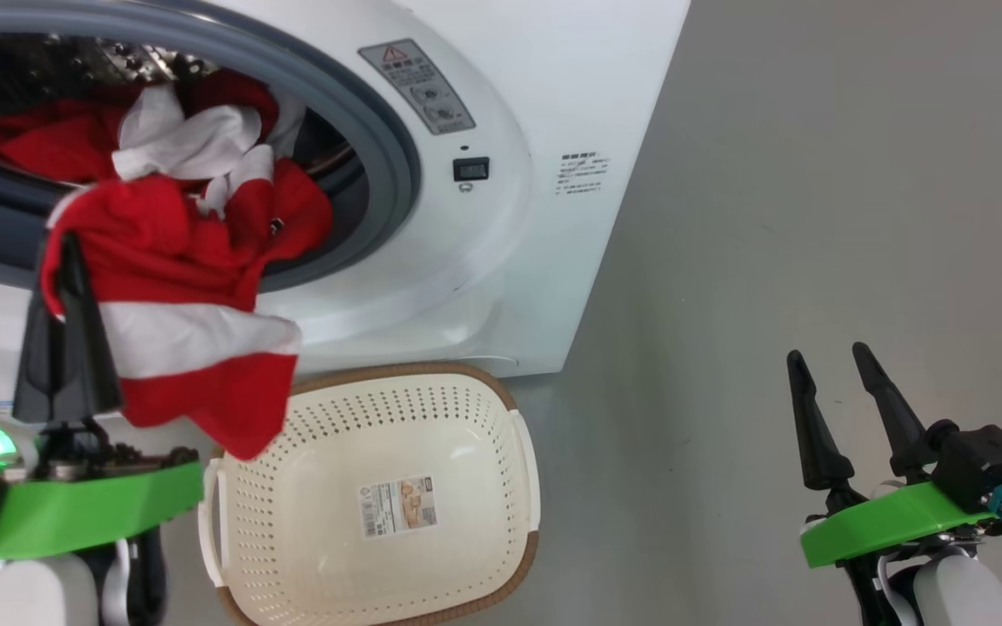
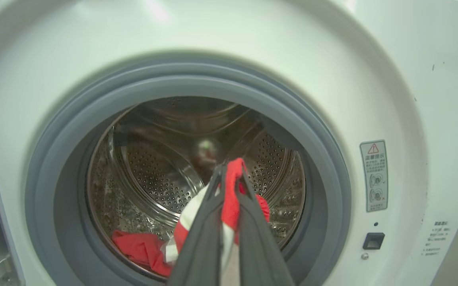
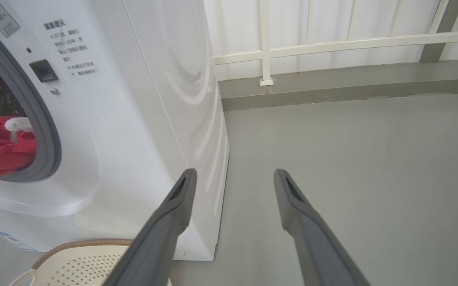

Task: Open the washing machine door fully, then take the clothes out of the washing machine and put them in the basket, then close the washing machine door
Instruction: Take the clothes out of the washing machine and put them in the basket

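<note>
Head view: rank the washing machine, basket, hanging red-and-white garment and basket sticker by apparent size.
1. washing machine
2. basket and red-and-white garment, about alike, not ranked
3. sticker

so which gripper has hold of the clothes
The left gripper: it is shut on the red-and-white clothes. The right gripper is open and empty, beside the washing machine.

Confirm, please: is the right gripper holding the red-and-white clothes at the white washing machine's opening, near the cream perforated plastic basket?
No: the left gripper holds the red-and-white clothes, as the head view shows; the right gripper stands open.
</note>
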Tool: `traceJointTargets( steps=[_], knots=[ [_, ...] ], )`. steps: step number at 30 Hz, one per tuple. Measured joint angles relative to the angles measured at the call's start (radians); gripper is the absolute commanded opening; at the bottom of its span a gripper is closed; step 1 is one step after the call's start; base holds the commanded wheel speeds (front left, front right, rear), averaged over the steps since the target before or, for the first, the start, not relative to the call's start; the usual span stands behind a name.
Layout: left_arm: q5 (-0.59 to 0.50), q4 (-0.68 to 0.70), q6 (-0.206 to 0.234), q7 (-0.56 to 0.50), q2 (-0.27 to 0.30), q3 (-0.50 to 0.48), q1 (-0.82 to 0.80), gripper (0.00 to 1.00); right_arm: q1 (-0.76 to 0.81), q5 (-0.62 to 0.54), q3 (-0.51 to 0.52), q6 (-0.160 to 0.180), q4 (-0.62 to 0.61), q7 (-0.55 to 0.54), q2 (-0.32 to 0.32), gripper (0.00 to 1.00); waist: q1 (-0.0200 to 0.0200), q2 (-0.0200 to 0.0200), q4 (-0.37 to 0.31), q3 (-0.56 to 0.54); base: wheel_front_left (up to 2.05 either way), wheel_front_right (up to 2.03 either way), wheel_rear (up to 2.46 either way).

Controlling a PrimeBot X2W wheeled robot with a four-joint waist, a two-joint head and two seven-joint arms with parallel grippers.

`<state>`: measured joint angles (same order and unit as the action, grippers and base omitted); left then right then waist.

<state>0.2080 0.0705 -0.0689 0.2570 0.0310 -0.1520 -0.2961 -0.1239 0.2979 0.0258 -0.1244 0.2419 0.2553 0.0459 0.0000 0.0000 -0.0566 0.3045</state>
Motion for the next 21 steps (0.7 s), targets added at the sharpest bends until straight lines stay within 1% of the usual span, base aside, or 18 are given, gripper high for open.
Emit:
traceJointTargets(
  steps=[2, 5, 6, 10, 12, 14, 15, 19, 20, 21],
  knots=[
    [0.001, -0.024, 0.01, 0.0, 0.0, 0.008, 0.009, 0.0, -0.001, 0.0, -0.002, 0.0, 0.0, 0.0, 0.0, 1.0, 0.0, 0.0, -0.003, 0.003, 0.0, 0.0, 0.0],
    [0.007, -0.095, 0.013, 0.0, 0.001, 0.021, 0.015, 0.0, -0.002, 0.0, -0.005, 0.0, 0.0, 0.0, 0.0, 1.0, 0.0, 0.0, -0.01, 0.011, 0.0, 0.0, 0.0],
    [0.026, -0.157, 0.017, 0.0, 0.001, 0.035, 0.022, 0.0, -0.003, 0.002, -0.008, 0.0, 0.0, 0.0, 0.0, 1.0, 0.0, 0.0, -0.015, 0.019, 0.0, 0.0, 0.0],
    [0.067, -0.32, 0.015, 0.0, 0.001, 0.067, 0.032, 0.0, -0.005, 0.012, -0.013, 0.0, -0.002, 0.0, 0.0, 1.0, 0.0, 0.0, -0.024, 0.044, 0.0, 0.0, 0.0],
    [0.05, -0.396, 0.006, 0.0, 0.002, 0.081, 0.027, 0.0, -0.01, 0.016, -0.016, 0.0, -0.003, 0.0, 0.0, 1.0, 0.0, 0.0, -0.028, 0.06, 0.0, 0.0, 0.0],
    [0.046, -0.472, 0.004, -0.001, 0.0, 0.094, 0.007, 0.0, -0.027, 0.02, -0.019, 0.0, -0.006, 0.0, 0.0, 1.0, 0.0001, 0.0, -0.032, 0.079, 0.0, 0.0, 0.0],
    [0.043, -0.509, -0.004, 0.0, 0.001, 0.098, -0.01, 0.0, -0.037, 0.02, -0.02, 0.0, -0.008, 0.0, 0.0, 1.0, 0.0, 0.0, -0.034, 0.089, 0.0, 0.0, 0.0],
    [0.02, -0.637, -0.013, 0.0, 0.001, 0.097, -0.103, 0.0, -0.07, 0.021, -0.029, 0.0, -0.016, 0.0, 0.0, 1.0, 0.0, 0.0, -0.042, 0.133, 0.0, 0.0, 0.0],
    [0.02, -0.637, -0.013, 0.0, 0.001, 0.097, -0.103, 0.0, -0.07, 0.021, -0.029, 0.0, -0.016, 0.0, 0.0, 1.0, 0.0, 0.0, -0.042, 0.133, 0.0, 0.0, 0.0],
    [0.013, -0.667, -0.02, 0.0, 0.001, 0.097, -0.127, 0.0, -0.074, 0.022, -0.03, 0.0, -0.018, 0.0, 0.0, 1.0, 0.0, 0.0, -0.044, 0.144, 0.0, 0.0, 0.0]
  ],
)
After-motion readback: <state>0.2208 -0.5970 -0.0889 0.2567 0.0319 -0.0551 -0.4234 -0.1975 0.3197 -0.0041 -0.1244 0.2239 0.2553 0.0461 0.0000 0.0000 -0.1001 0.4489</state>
